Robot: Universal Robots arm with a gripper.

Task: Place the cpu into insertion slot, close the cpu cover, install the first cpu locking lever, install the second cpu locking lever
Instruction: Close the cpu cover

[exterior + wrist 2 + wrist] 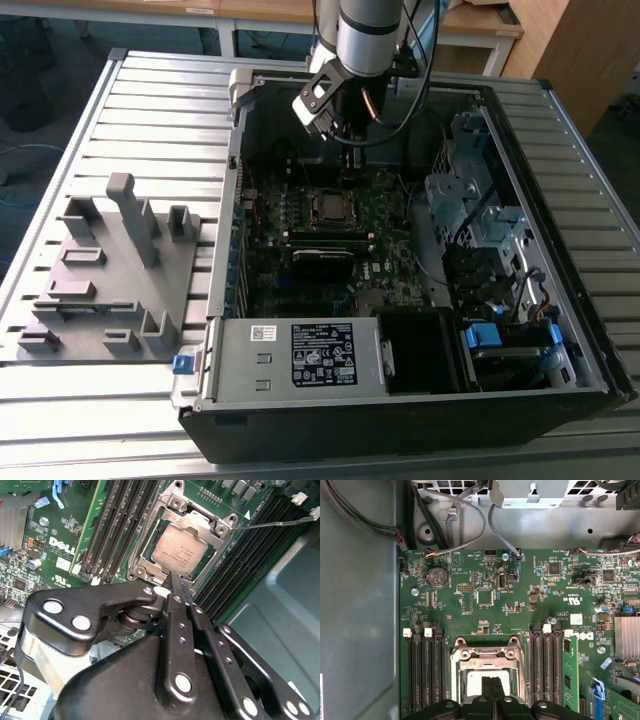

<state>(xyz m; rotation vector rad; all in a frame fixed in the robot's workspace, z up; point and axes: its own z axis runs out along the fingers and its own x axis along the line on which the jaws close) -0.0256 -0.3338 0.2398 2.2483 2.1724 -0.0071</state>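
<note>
Black gripper [179,582] linkage hogs the foreground in the second wrist view. The two thin fingers are pinched together with nothing between them, and their tips sit right at the near edge of the insertion slot [176,502]. The cpu [181,554] is lying flat in the socket, and the cpu cover [146,555] looks folded down around it. I can't tell if it's fully seated. One thin wire locking lever [270,524] sticks out sideways over the memory slots [120,525], so I'd say it's not latched.

First wrist view is the same story looking along the motherboard [485,610]. Closed fingertips are over the socket, the chip's grey top shows through the frame opening, and the coin battery [437,577] is well apart.

Exterior view has the arm [365,35] reaching down into the open computer case [560,110], with the grey parts fixture [110,270] sitting on the slatted table [150,100] at the exterior view's left.

Stuff that could go sideways, imo:
- With no lever hooked, nothing is clamping that cover, so it could lift.
- Those skinny tips are right on a metal lip, so a slip could send them skating onto the chip or the board.
- That lever looks springy, so it could flick loose if caught off-centre.
</note>
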